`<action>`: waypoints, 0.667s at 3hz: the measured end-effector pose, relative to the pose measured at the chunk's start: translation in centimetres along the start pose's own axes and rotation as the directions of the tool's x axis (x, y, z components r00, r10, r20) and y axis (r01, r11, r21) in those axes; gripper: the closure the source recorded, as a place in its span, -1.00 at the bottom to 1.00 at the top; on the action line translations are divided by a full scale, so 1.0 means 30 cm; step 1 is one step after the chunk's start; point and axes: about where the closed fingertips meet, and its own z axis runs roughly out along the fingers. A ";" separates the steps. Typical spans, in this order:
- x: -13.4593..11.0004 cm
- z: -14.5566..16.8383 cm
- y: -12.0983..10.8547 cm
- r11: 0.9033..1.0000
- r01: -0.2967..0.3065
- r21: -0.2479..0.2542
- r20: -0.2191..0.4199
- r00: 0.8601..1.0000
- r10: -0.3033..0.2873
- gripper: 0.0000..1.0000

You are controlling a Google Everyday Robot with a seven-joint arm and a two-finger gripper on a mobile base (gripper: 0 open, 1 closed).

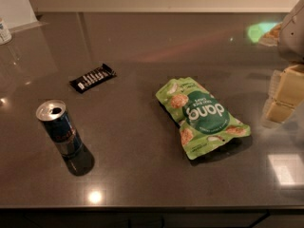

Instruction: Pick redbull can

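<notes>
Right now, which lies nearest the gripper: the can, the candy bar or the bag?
The green bag, left of the gripper at the right edge; the candy bar and can sit farther left.

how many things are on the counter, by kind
drink can: 1, the redbull can
candy bar: 1, black wrapper
snack bag: 1, green
cut off, kind unclear: 1, white item far left
total: 4
gripper: at the right edge, far from the redbull can

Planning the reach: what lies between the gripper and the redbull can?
The camera view shows a green snack bag lying between the gripper, at the right edge, and the redbull can.
</notes>
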 end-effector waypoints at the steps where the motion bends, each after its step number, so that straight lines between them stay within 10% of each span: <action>1: 0.000 0.000 0.000 1.000 0.000 0.000 0.000 1.000 0.000 -1.00; 2: -0.023 0.001 0.002 1.000 0.009 -0.009 0.025 1.000 -0.009 -1.00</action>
